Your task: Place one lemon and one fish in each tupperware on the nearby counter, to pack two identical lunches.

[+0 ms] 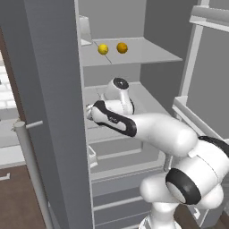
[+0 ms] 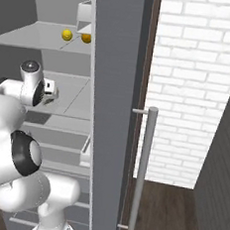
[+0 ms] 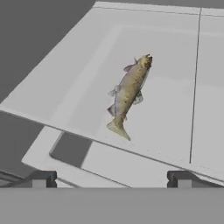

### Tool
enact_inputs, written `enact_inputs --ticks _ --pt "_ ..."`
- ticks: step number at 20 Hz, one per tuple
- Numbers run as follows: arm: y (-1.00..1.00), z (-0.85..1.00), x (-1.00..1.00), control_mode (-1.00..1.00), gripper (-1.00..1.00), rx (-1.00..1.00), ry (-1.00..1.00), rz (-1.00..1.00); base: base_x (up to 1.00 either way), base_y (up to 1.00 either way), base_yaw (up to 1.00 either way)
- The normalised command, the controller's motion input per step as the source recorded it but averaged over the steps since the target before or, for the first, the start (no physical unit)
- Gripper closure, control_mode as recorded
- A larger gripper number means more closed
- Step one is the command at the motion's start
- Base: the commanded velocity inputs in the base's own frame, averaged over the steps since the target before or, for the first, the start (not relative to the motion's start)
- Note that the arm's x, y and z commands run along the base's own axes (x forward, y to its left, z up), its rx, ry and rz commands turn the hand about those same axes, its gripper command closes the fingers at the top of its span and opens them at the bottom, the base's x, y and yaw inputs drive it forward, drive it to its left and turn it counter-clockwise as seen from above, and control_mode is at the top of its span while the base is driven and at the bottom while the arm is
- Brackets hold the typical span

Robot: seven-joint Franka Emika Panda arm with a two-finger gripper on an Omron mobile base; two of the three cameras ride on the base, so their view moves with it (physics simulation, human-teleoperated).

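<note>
Two lemons lie side by side on the upper shelf of an open fridge: a bright yellow lemon (image 1: 103, 49) (image 2: 67, 34) and a more orange lemon (image 1: 122, 47) (image 2: 86, 38). One grey-brown fish (image 3: 129, 92) lies slanted on a pale shelf, head toward the back, in the hand view. My gripper (image 3: 111, 180) hangs above and in front of it, open and holding nothing, a good way short of the tail. In the base views my arm reaches onto the middle shelf (image 1: 147, 96), below the lemons. The tupperware is out of view, but a counter shows at the left edge of the left base view.
The grey fridge door (image 1: 49, 89) (image 2: 114, 87) stands open close beside the arm, with a long silver bar handle (image 1: 29, 170) (image 2: 143, 164). A small white box (image 1: 85, 31) sits at the upper shelf's edge. More shelves lie below. A white brick wall (image 2: 188, 94) is to the right.
</note>
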Motion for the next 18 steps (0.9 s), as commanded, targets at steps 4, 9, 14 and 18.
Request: enact_inputs --ticks 4,9,14,18 --pt "0.19 -0.28 0.27 -1.00 -1.00 -0.11 0.19 -0.13 0.00 0.00 0.00" --pt "0.13 -0.54 0.19 -1.00 -1.00 -0.04 0.00 -0.10 0.00 0.00 0.00" --pt "0.14 -0.13 0.49 -1.00 -1.00 -0.01 0.00 -0.06 0.00 0.00 0.00" --pt "0.18 0.00 0.72 -1.00 -1.00 0.00 0.02 -0.07 0.00 0.00 0.00"
